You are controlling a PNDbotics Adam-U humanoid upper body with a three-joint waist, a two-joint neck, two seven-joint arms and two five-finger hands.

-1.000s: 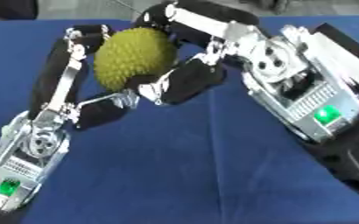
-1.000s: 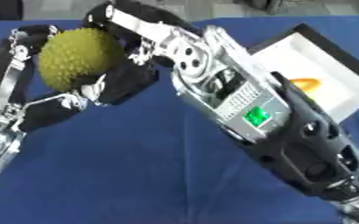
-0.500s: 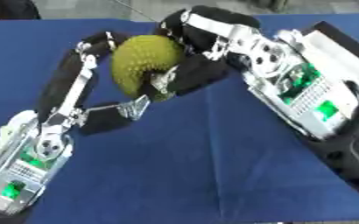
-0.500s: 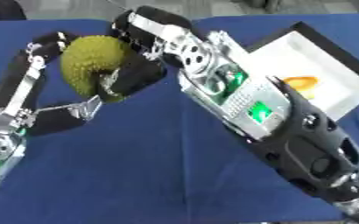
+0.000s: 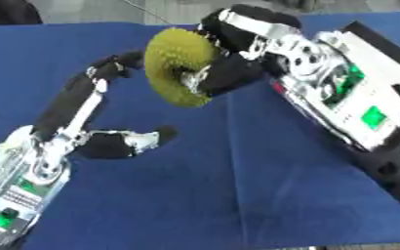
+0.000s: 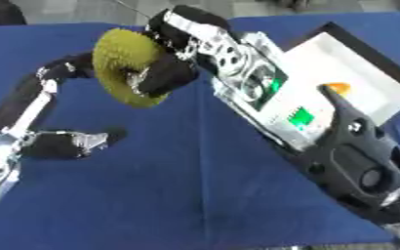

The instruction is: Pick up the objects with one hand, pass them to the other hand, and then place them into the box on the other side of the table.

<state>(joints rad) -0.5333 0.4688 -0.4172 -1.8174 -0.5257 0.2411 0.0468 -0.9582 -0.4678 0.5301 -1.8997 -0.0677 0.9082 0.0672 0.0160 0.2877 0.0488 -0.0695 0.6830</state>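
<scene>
Yellow-green and covered in small spikes, a round durian-like fruit [image 5: 176, 66] hangs above the blue counter [image 5: 237, 185], held by the right robot hand [image 5: 225, 68]. That robot hand comes in from the upper right, and its black fingers and thumb curl round the fruit's right side, so the fruit is clear of the cloth. The left robot hand [image 5: 101, 132] reaches in from the lower left with its fingers spread: the long fingers point up toward the fruit, their tips just beside its left edge, and whether they touch it cannot be told. The thumb [image 5: 139, 139] juts out to the right, low over the counter, and grips nothing. At the right side of the counter lies a box [image 6: 361, 83] with a dark rim and white inside, holding a small orange thing [image 6: 337, 88].
</scene>
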